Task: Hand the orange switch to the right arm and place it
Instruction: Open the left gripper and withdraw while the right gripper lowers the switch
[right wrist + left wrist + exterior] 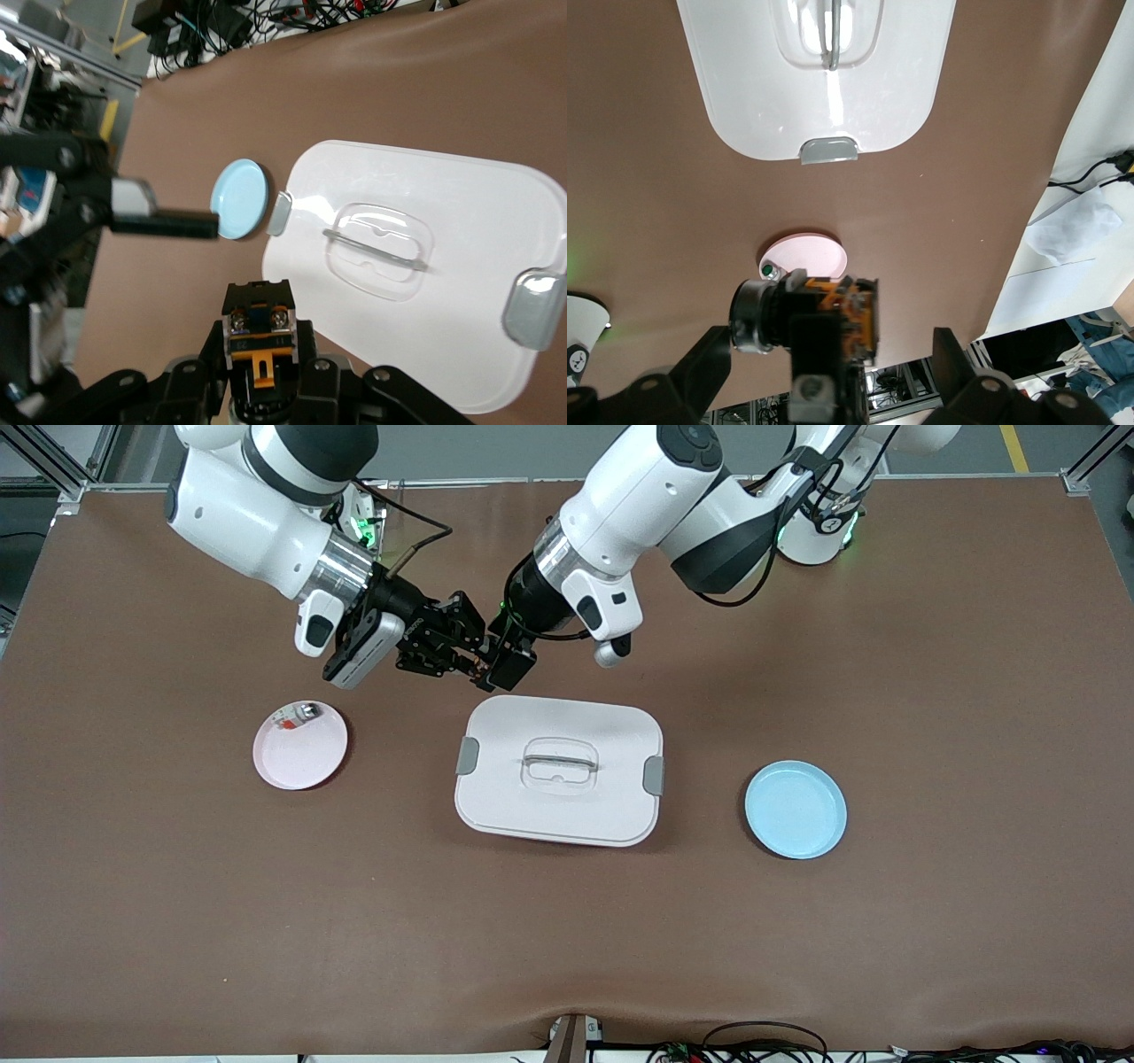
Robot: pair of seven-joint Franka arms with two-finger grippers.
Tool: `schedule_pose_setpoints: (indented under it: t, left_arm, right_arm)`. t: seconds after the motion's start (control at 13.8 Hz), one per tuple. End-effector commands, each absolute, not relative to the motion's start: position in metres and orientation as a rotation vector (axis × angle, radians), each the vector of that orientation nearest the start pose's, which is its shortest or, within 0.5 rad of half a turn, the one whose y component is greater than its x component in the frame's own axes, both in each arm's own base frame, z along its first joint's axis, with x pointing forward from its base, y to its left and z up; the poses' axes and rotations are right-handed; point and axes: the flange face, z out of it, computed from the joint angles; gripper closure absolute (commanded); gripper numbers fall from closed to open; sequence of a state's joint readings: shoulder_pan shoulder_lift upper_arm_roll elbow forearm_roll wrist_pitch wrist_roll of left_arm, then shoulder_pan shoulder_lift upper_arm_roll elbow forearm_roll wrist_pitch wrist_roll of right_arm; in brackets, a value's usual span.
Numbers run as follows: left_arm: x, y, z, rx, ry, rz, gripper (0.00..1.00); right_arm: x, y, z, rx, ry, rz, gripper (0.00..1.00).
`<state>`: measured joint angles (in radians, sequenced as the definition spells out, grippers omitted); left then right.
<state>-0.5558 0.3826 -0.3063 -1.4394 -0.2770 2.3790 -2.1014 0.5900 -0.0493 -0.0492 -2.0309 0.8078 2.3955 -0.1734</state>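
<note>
Front view shows both arms meeting in the air above the brown table [886, 646], just off the 11 o'clock corner of the white lidded container [558, 771]. Right gripper [474, 662] is clamped on the orange switch [479, 665]; in the right wrist view the switch [259, 341] sits upright between the fingers [213, 354], black body with an orange-copper tab showing. Left gripper [503, 664] hangs beside it with its fingers [700, 363] spread apart, the switch [850, 314] between them but not touched. Pink plate [300, 745] lies at the container's 9 o'clock and carries a whitish-silver part with a red patch [296, 715]. Blue plate [796, 809] lies at the container's 3 o'clock.
</note>
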Motion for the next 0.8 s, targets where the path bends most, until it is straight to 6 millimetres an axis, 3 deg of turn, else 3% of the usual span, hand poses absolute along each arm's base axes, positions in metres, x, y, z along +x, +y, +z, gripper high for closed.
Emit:
schedule_pose_setpoints:
  t: [0.0, 0.29, 0.58, 0.72]
  left_arm:
    - [0.498, -0.502, 0.544, 1.894, 1.686, -0.368, 0.00]
    - [0.503, -0.487, 0.504, 1.959, 1.725, -0.355, 0.00]
    - [0.511, -0.450, 0.456, 2.066, 1.732, -0.321, 0.00]
    - [0.505, -0.431, 0.425, 2.177, 1.686, -0.301, 0.00]
  right_arm:
    - [0.493, 0.286, 0.508, -2.490, -0.465, -0.300, 1.00]
    - [0.499, 0.237, 0.490, -2.613, -0.790, -0.176, 1.00]
    - [0.510, 0.183, 0.478, -2.654, -1.136, -0.126, 1.00]
    - [0.515, 0.158, 0.468, -2.657, -1.293, -0.099, 1.00]
